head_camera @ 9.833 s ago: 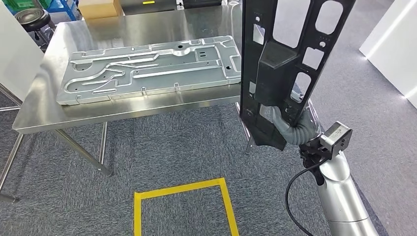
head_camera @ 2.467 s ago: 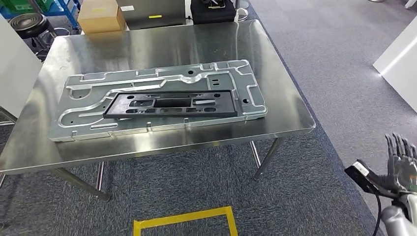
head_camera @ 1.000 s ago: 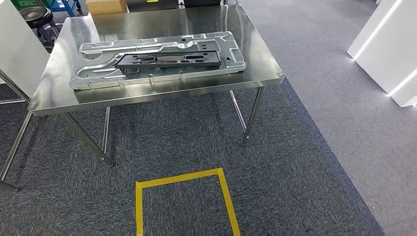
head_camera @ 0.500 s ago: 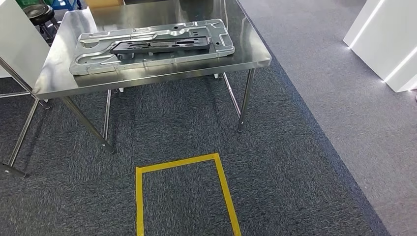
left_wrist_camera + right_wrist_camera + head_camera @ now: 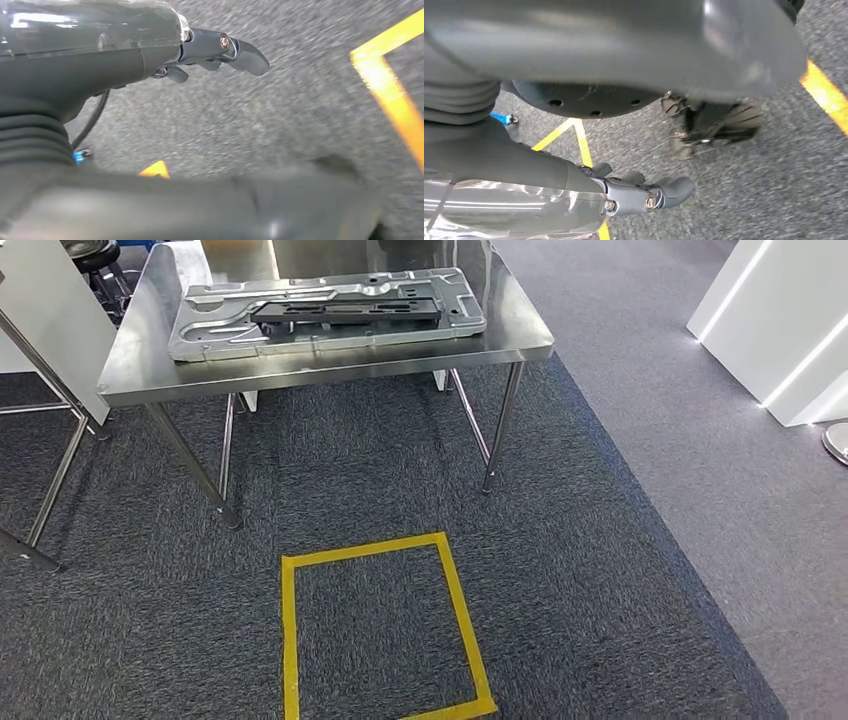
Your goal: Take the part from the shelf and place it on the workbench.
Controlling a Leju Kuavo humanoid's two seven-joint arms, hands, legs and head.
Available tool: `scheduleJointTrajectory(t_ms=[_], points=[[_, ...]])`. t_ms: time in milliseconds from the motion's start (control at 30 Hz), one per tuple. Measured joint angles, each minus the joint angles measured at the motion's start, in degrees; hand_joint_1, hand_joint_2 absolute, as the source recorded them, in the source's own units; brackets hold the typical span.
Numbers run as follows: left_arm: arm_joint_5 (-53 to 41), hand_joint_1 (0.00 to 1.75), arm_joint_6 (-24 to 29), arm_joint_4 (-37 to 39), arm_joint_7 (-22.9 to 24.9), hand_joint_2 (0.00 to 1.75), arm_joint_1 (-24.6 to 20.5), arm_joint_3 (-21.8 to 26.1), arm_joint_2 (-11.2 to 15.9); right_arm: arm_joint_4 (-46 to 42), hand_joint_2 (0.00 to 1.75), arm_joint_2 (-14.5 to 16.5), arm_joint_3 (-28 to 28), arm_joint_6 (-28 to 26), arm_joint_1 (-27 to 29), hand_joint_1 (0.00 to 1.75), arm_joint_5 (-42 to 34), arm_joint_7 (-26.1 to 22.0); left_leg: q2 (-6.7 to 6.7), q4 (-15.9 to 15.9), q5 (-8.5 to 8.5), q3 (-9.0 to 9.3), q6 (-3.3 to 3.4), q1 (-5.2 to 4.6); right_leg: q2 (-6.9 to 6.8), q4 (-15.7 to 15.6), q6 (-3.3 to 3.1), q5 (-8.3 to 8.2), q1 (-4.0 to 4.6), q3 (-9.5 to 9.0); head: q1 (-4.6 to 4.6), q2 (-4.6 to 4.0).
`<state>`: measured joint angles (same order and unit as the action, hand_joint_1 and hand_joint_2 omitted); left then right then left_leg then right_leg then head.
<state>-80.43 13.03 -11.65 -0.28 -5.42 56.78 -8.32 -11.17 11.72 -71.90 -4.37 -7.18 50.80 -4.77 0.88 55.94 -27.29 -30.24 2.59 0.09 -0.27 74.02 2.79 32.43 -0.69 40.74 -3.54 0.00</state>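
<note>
Black plastic part (image 5: 346, 310) lies flat on the stamped metal panel (image 5: 210, 335), which sits on the steel bench (image 5: 330, 365), head view. Part is long, lengthwise along the panel, roughly centred on it. Yellow tape rectangle (image 5: 288, 640) on the dark carpet in front of the bench. White cabinet (image 5: 775, 325) off to the right on lighter grey floor; black stool (image 5: 95, 252) at top left behind the bench.

Versus 0.5 s ago: whole picture has shifted, bench sits higher and slightly right in frame, tape rectangle shows more fully. That's camera motion; part's place on the panel looks unchanged. Versus 9.8 s ago: the part was upright in the right hand near the bench, now it's down on the panel.

Left wrist view: left hand (image 5: 200, 50) hangs over carpet, fingers (image 5: 247, 52) extended and a little apart, nothing in them. Yellow tape (image 5: 395, 95) on the floor nearby. Picture is blurred.

Right wrist view: right hand (image 5: 624, 192) also over carpet, fingers (image 5: 674, 190) stretched out, holding nothing. Yellow tape lines (image 5: 826, 95) on the floor beside it.
</note>
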Motion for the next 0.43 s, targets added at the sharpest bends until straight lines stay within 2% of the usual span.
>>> scheduleJointTrajectory(t_ms=[33,67,100,133,167,200,300,333,367,400,433], points=[[0.02,0.0,0.13,0.0,0.41,1.75,0.05,0.0,-0.02,-0.01,0.87,-0.02,0.17,0.21,0.03,0.0,0.25,-0.03,0.04,0.06,0.46,-0.63,-0.07,-0.06,0.0,-0.67,-0.09,-1.37,-0.02,-1.31,0.0,0.0],[0.02,0.0,0.24,0.0,0.68,1.75,0.08,0.0,-0.03,-0.01,1.31,-0.03,0.37,0.37,0.06,0.0,0.51,-0.07,0.04,0.12,0.87,-1.13,-0.15,-0.13,0.0,-3.76,-0.31,-2.86,-0.01,-3.9,0.0,0.0],[-0.04,0.0,0.36,0.0,0.9,1.75,0.08,-0.03,-0.05,-0.01,1.75,-0.05,0.63,0.46,0.07,0.0,0.83,-0.09,0.03,0.18,1.23,-1.48,-0.26,-0.19,-0.01,-8.42,-0.68,-3.58,0.06,-7.3,0.0,0.0],[-0.03,0.0,0.45,0.0,1.05,1.75,0.1,-0.17,-0.08,-0.02,1.75,-0.1,1.03,0.55,0.12,0.0,1.16,-0.1,0.01,0.24,1.56,-1.74,-0.45,-0.28,-0.05,-13.02,-1.06,-3.72,0.2,-10.47,-0.01,0.0],[0.21,0.0,0.51,-0.01,1.17,1.75,0.12,-0.51,-0.08,-0.02,1.75,-0.15,1.62,0.63,0.24,0.0,1.39,-0.06,0.02,0.28,1.85,-1.84,-0.7,-0.36,-0.08,-16.6,-1.45,-3.56,0.37,-12.77,0.0,0.0],[0.74,0.0,0.49,-0.04,1.26,1.75,0.14,-1.03,-0.07,-0.02,1.75,-0.22,2.44,0.73,0.4,0.0,1.41,0.04,0.04,0.31,2.1,-1.91,-0.98,-0.39,-0.11,-18.56,-1.8,-3.15,0.56,-13.91,-0.01,0.0],[4.16,0.0,0.08,-0.29,1.31,1.75,0.33,-3.29,0.1,-0.07,1.75,-0.56,5.69,1.11,1.15,0.0,-0.19,0.52,-0.01,0.48,2.26,-2.12,-1.97,-0.47,-0.19,-19.59,-2.86,-3.66,0.51,-13.87,-0.01,0.0],[5.54,0.0,-0.12,-0.39,1.31,1.75,0.53,-4.1,0.19,-0.15,1.75,-0.71,6.83,1.22,1.4,0.0,-1.06,0.66,-0.13,1.71,1.23,-2.67,-2.27,-0.43,-0.25,-19.85,-3.26,-4.05,0.35,-13.72,-0.02,0.0],[6.84,0.0,-0.33,-0.47,1.31,1.75,0.82,-4.84,0.3,-0.27,1.75,-0.86,7.86,1.3,1.63,0.0,-1.9,0.78,-0.25,4.17,-0.54,-3.68,-2.53,-0.33,-0.31,-20.05,-3.58,-4.4,0.21,-13.52,-0.02,0.0],[8.25,0.0,-0.57,-0.52,1.31,1.75,1.2,-5.68,0.43,-0.45,1.75,-1.02,9.01,1.34,1.87,0.0,-2.79,0.85,-0.38,7.92,-2.93,-5.2,-2.78,-0.1,-0.35,-20.06,-3.81,-4.65,0.22,-13.24,-0.03,0.0],[8.9,0.0,-0.7,-0.52,1.31,1.75,1.38,-6.06,0.48,-0.54,1.75,-1.11,9.59,1.35,1.98,0.0,-3.25,0.9,-0.41,10.06,-4.29,-6.04,-2.91,-0.01,-0.35,-20.03,-3.91,-4.74,0.24,-13.06,-0.03,0.0]])
